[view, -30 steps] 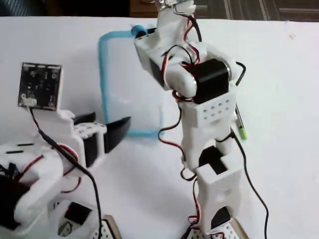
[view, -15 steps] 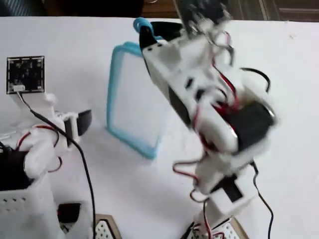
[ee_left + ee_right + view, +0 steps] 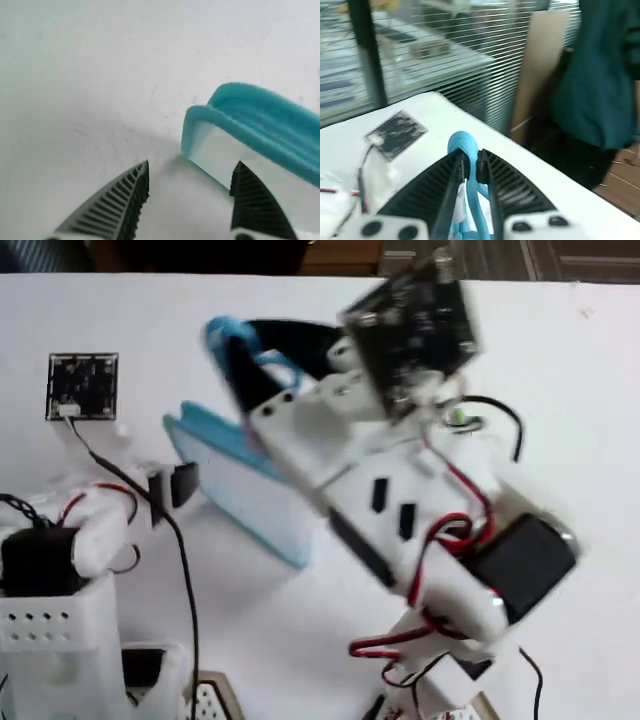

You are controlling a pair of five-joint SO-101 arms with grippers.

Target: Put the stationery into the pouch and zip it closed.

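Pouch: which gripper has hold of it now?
The right gripper: jaws shut on the blue loop of the pouch. The left gripper is open at its corner.

Wide bare counter ahead of and to one side of left claw: free passage there. Jaws apart, gap between them unobstructed. Corner of pouch just past one finger, closing off that side. Seen from above: pouch tilted, hung by blue loop from right claw, jaws clamped on it. Right arm slanting across mid-counter, blocking approach from near right. Green pen tight beside that arm, partly covered. Far right counter open.
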